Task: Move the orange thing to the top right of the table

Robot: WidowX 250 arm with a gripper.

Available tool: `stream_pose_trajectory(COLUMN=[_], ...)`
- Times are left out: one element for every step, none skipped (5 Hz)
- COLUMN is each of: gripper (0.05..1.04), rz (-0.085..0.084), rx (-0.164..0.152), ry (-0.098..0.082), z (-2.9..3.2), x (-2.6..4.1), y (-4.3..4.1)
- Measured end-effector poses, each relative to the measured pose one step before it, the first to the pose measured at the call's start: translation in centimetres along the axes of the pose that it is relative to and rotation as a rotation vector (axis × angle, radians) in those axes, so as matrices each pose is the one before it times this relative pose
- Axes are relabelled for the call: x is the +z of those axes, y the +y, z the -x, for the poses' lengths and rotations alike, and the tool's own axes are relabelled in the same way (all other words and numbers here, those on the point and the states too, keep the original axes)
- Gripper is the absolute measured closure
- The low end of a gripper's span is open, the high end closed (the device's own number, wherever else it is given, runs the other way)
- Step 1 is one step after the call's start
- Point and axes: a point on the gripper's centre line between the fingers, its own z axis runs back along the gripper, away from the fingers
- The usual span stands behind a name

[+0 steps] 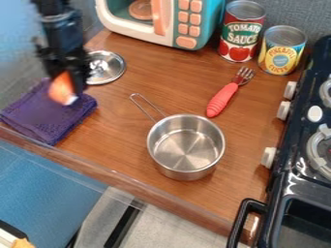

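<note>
Black two-finger claw (63, 86): hangs at the upper left, pinching the orange thing between its fingertips
Orange thing with a pale lower end (63, 89): in the claw, seen against the folded purple cloth (45, 117); too blurred to name, and apparently off the cloth
Step in hand: the grasp looks made, the carry to the top right still to do
Next move: probably lift a little higher, then cross the brown wooden counter (165, 80) with the grip kept firm
Round metal lid (105, 67): lies just beside the claw, easy to brush if the path runs low
Way across: bare wood between the white-and-teal toy microwave (184, 29) and the silver saucepan (186, 146), whose wire handle points up toward that lane
Fork with a red handle (223, 98): lies slantwise on the way, best passed over
Red-labelled tomato can (242, 31) and yellow-labelled pineapple can (282, 50): stand in the far right corner, so the likely spot is the wood in front of them
Black toy stove (304, 150): bounds the right edge, its white knobs (284, 110) jutting inward; a wide swing could bump them
</note>
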Motion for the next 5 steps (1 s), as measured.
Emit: stream_pose_trajectory(gripper=[0.503,0.503,0.503,0.503,0.503], rz=[0.0046,0.0018,0.0067,-0.0233,0.0157], rx=[-0.0305,-0.0306,-0.0284,-0.0221,0.0010], ry=[-0.0420,0.0649,0.0112,-0.0057,-0.0046], z=[-3.378,-2.510,-1.889,-0.838,-0.159], x=[0.770,-2.309,-0.703,-0.157,-0.032], y=[-3.551,-4.078,-2.680,-1.290,-0.631])
